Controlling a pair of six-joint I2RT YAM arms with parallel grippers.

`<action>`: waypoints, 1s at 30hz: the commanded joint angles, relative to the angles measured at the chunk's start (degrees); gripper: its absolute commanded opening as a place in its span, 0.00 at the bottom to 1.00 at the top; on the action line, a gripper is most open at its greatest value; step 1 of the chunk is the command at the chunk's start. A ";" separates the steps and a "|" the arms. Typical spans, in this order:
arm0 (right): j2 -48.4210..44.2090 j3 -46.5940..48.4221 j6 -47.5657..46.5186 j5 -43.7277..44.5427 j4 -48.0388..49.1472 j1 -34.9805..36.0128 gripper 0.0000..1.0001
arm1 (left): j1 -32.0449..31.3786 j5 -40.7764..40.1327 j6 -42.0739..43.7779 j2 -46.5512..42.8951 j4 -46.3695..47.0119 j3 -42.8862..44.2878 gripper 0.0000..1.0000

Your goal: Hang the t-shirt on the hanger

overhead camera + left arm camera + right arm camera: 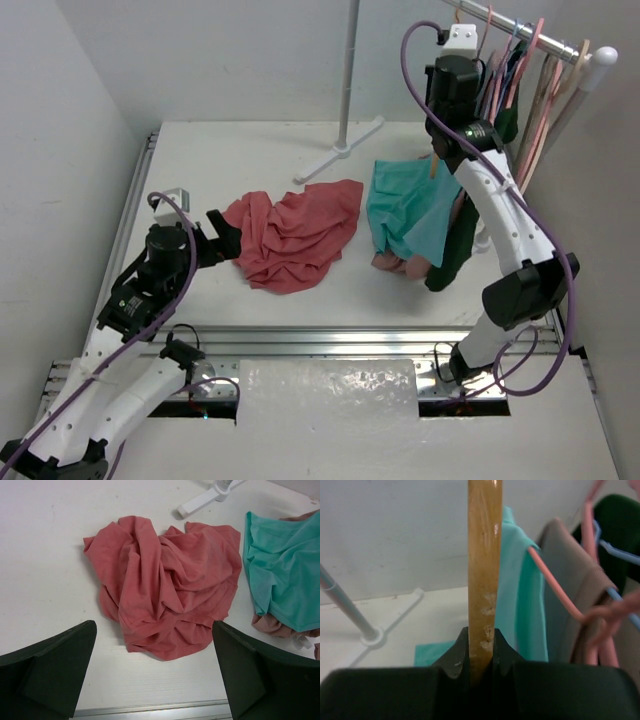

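On the white tabletop (250, 150) the t-shirt (295, 238) was heaped before the left tool (154, 624), spread wide, empty; the hanger (484, 555) was clamped by the right tool (481, 655).

White table (200, 170) carries crumpled t-shirt (295, 238), teal shirt (405, 205), rack foot (340, 152)

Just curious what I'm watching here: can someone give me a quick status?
Left gripper open, facing the t-shirt. Right gripper shut on the hanger, near the rail. T-shirt crumpled on the table. Teal shirt close beside it.
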 commanded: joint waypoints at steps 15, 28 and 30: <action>-8.96 -3.25 3.45 -6.98 10.56 3.90 0.00 | 0.68 0.58 0.74 -0.72 2.99 -0.40 0.98; -5.71 8.08 3.34 -19.70 2.77 3.46 0.00 | 0.60 0.58 0.65 -2.13 3.08 -0.58 0.98; -7.29 6.77 7.56 -24.19 -3.56 3.38 0.00 | 0.60 0.58 0.56 -1.61 3.08 -0.49 0.98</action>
